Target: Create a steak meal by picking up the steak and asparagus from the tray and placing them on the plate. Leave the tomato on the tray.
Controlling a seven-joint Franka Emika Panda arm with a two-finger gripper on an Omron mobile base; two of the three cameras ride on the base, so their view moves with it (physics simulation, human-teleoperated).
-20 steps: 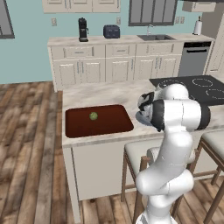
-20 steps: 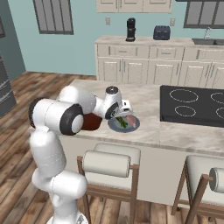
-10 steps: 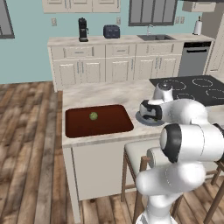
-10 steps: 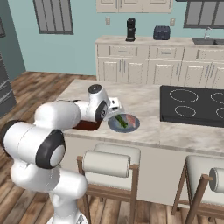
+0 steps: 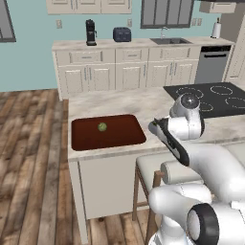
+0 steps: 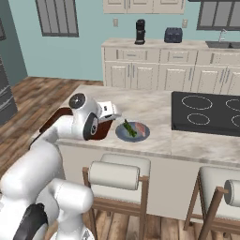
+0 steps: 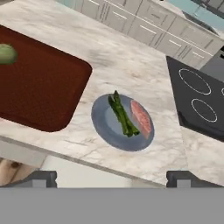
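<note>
Marble island counter [image 7: 127, 65] carries dark red tray [image 7: 39, 92], grey-blue plate [image 7: 101, 124] just beside it, black cooktop [image 7: 197, 103].

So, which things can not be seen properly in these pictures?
- Plate in the left base view: the robot's arm covers most of it.
- Tray in the right base view: mostly behind the arm.
- Tray in the hand view: cut off by the left edge, tomato too.
- Gripper: fingertips barely show.

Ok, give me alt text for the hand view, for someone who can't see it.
A round grey-blue plate on a marble counter holds the asparagus and the steak side by side. Beside it lies a dark red tray with the green tomato on it; a black cooktop lies opposite.
</note>
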